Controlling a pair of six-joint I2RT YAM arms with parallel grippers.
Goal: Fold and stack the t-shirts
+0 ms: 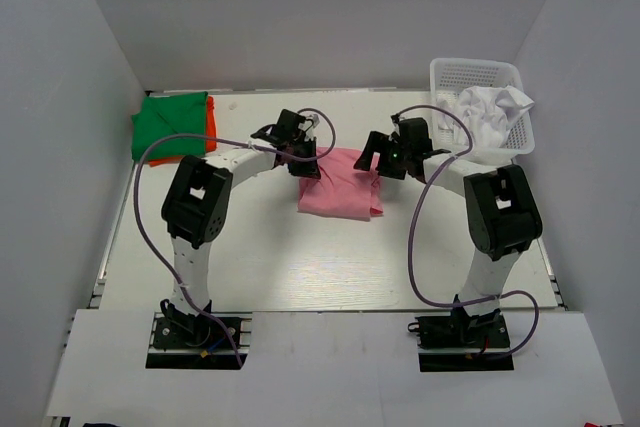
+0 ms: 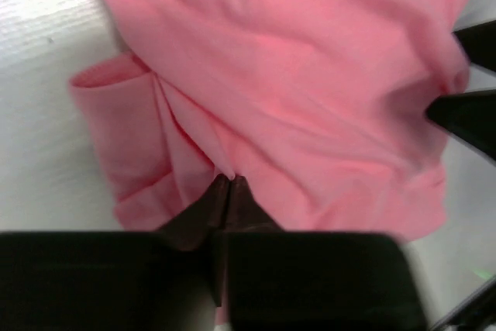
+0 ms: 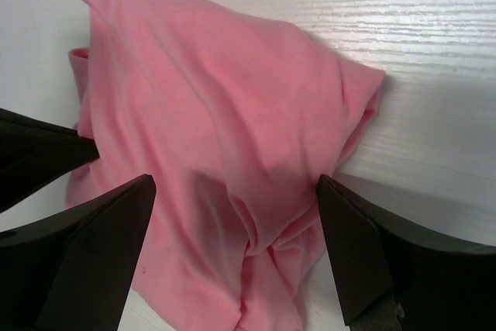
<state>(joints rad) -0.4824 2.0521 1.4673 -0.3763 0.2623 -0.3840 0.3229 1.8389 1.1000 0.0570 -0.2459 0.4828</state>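
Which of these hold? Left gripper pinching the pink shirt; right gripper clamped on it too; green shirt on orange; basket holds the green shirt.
1. Left gripper is shut on the pink shirt. True.
2. Right gripper is clamped on it. False: its jaws stand open, one on either side of the shirt.
3. The green shirt lies on the orange shirt. True.
4. The basket holds the green shirt. False: it holds white cloth.

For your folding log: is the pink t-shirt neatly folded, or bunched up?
Partly folded, bunched: the pink t-shirt shows loose creases and a rolled edge; the left hand pinches it.
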